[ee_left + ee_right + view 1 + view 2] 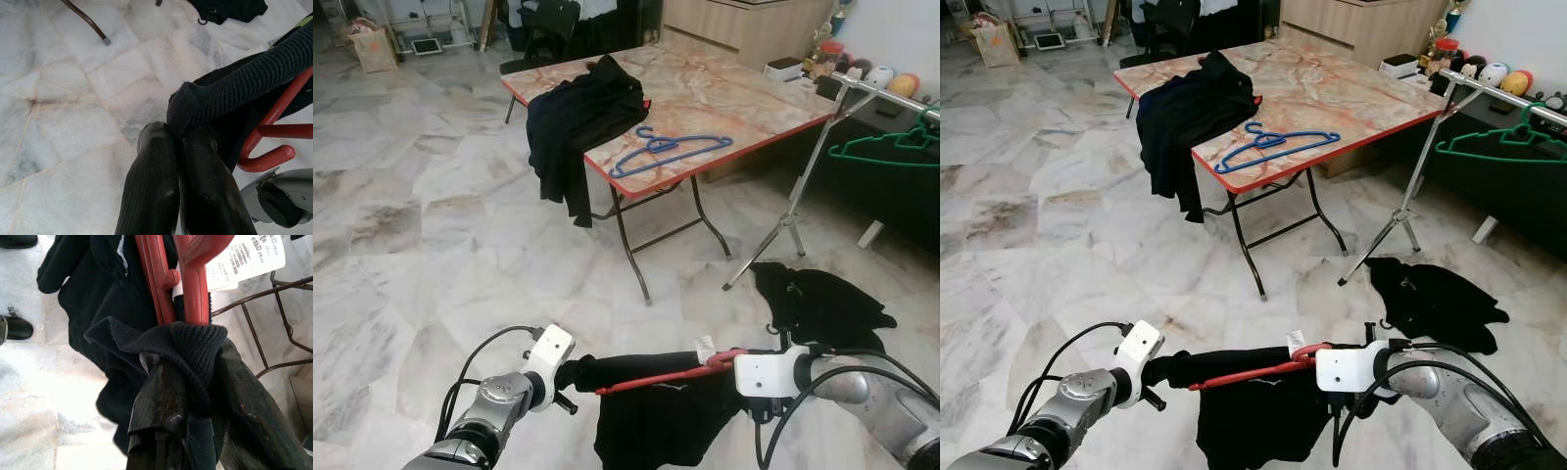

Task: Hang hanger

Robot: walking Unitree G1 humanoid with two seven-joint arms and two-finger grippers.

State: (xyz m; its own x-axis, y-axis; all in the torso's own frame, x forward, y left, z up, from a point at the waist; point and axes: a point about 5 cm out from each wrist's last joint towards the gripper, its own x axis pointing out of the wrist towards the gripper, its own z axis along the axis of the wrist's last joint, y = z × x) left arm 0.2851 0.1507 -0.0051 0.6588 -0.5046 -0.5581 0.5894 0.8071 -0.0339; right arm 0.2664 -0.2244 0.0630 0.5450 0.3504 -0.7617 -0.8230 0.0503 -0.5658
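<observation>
A red hanger [656,377] with a black knit garment [656,421] draped on it hangs low over the floor between my two grippers. My left gripper [570,375] is shut on the garment's ribbed waistband [195,122]. My right gripper [722,364] is shut at the red hanger's neck [193,289], with the ribbed waistband [195,345] pinched under its fingers; a white label [244,257] sticks out beside it. The silver clothes rail [886,95] stands ahead to the right, and a green hanger [891,147] hangs on it.
A folding marble-top table [724,83] stands ahead, carrying a blue hanger [671,149] and a black garment [578,113] that spills over its edge. Another black garment [822,304] lies on the floor by the rail's leg [773,240]. Open marble floor lies to the left.
</observation>
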